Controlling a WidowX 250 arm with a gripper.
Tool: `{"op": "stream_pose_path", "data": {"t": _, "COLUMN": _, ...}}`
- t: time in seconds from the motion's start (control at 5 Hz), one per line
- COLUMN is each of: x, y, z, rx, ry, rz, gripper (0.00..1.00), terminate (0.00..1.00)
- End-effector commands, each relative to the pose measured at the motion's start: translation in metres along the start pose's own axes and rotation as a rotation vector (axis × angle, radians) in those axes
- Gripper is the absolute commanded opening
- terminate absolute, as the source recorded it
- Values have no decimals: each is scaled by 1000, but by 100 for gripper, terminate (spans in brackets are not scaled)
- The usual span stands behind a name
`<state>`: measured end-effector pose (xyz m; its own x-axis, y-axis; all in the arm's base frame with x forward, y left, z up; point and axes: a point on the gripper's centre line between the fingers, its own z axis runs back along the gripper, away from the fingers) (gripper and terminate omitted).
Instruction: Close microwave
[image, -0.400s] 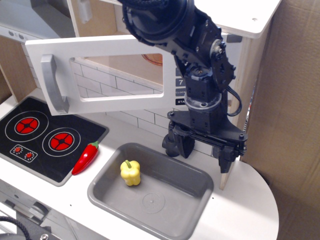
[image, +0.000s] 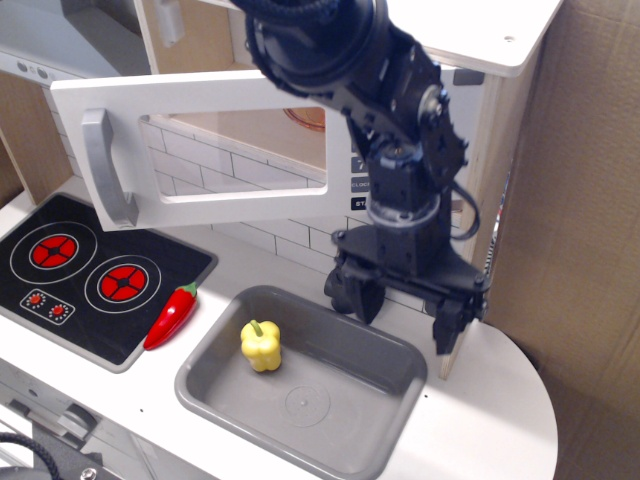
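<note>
The end effector (image: 405, 305) hangs low over the bench (image: 500, 420), at the back right corner of the sink (image: 400, 385), its two fingers spread wide apart and pointing down with nothing between them. One finger (image: 447, 325) shows clearly on the right; the other side is bulkier and partly hidden by the wrist. The arm rises from it up and left, crossing in front of the keypad (image: 358, 185), so only a sliver of the black panel shows.

The microwave (image: 480, 40) sits above the bench, and its door (image: 200, 145) stands swung out toward the camera, hinged near the arm, with the grey handle (image: 105, 165) at the far left free edge. Something pinkish is visible inside through the opening, too hidden to name. The end effector is below the door and well apart from the handle, touching neither, so the closing push looks not yet begun; I judge it will need to come around to the door's outer face near the free edge, where a push turns it most easily.

A yellow pepper (image: 261, 345) lies in the sink, a red chilli (image: 172, 314) lies beside the hob (image: 85, 275), both clear of the door's swing
</note>
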<state>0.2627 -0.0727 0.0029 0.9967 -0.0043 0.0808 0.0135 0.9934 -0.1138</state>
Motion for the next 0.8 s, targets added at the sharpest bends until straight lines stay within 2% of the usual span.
{"op": "stream_pose_path", "data": {"t": 0.0, "x": 1, "y": 33, "z": 32, "rx": 99, "ry": -10, "rz": 167, "gripper": 100, "terminate": 0}}
{"op": "stream_pose_path", "data": {"t": 0.4, "x": 7, "y": 68, "z": 66, "rx": 209, "ry": -123, "rz": 264, "gripper": 100, "terminate": 0}}
{"op": "stream_pose_path", "data": {"t": 0.6, "x": 15, "y": 80, "z": 71, "rx": 267, "ry": -169, "rz": 276, "gripper": 100, "terminate": 0}}
